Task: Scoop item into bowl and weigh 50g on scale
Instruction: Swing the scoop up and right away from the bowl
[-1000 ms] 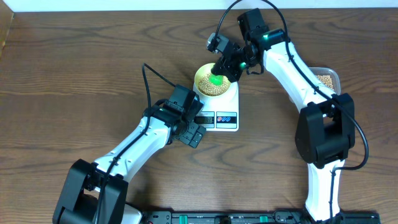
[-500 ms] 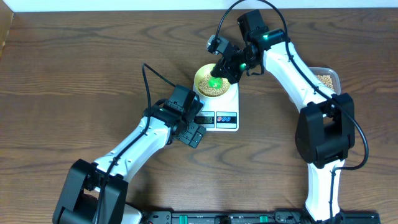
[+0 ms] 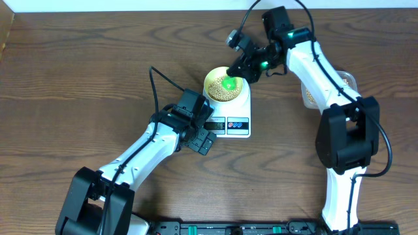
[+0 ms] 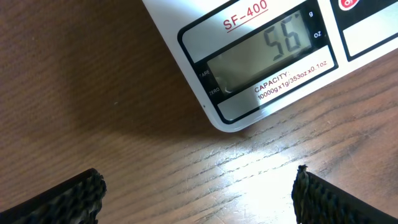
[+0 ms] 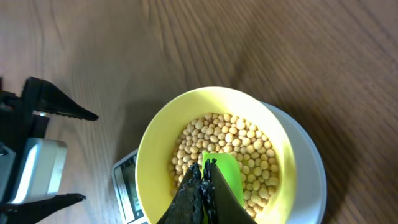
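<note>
Right wrist view: beans (image 5: 230,140) cover the floor of the yellow bowl (image 5: 149,146), and the bowl sits off-centre on the scale (image 5: 311,180) platform. The left wrist camera reads the display (image 4: 267,53) cleanly: 56. Target is 50, so my read is you're over — the step now is taking beans out, not adding.

Right tool (image 5: 202,171) is fully closed, pinching the handle of the green scoop (image 5: 225,177). The scoop blade is down among the beans at the far side of the pile. Left tool (image 4: 199,180) is wide open and holds nothing. It hovers over the surface (image 4: 93,81) just in front of the scale's display corner, not touching it.

How to do it well:
- Take a shallow bite, a few beans only. Don't dig.
- Lift the scoop fully clear of the bowl before you trust the number. Any scoop pressure on beans or rim would likely corrupt the reading.
- Let the display settle, then judge.
- Carry the removed beans level to the clear tub (image 3: 351,79) on the right, so none roll onto the platform.
- Leave the left tool where it is — it gives you the display view, and a bump on the scale could shift the reading.
- A full scoop probably drops you under 50. Go small and iterate.
</note>
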`<state>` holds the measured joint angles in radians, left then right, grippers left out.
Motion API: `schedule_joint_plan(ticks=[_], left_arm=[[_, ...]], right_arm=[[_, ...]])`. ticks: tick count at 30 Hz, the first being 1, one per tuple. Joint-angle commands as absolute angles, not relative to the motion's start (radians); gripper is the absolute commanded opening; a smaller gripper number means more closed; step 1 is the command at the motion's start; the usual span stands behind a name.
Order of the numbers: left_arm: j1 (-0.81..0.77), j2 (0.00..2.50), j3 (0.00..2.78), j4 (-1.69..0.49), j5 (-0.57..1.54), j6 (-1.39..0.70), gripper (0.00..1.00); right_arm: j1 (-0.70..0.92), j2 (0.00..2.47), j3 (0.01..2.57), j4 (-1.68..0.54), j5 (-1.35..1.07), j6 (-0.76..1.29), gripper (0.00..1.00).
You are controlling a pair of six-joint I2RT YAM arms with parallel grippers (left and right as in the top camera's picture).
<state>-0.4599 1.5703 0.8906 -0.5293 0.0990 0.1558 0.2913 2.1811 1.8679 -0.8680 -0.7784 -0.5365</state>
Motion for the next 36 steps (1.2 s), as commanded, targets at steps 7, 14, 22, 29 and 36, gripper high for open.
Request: schedule_joint_plan(ticks=[7,14,22,29,36], left_arm=[[-0.455,1.577,0.887,-0.533,0.097,0.164,0.98],[-0.455,1.577,0.887,-0.533,0.097,0.164,0.98],[-0.455,1.577,0.887,-0.533,0.097,0.163,0.98],[-0.455,1.577,0.887,-0.533,0.097,0.164,0.98],[-0.455,1.577,0.887,-0.533,0.097,0.164,0.98]], right_arm=[[0.241,2.172,1.863,-0.815,-0.921,-0.479,0.01],[0.223,2.171,1.863,-0.769,-0.973,-0.456,0.01],[0.210,2.171,1.864,-0.757,-0.980,-0.457,0.01],[0.180,2.171,1.866,-0.706,-1.015,-0.360,0.01],[0.116,2.170,1.870,-0.666,-1.164,-0.258,0.01]])
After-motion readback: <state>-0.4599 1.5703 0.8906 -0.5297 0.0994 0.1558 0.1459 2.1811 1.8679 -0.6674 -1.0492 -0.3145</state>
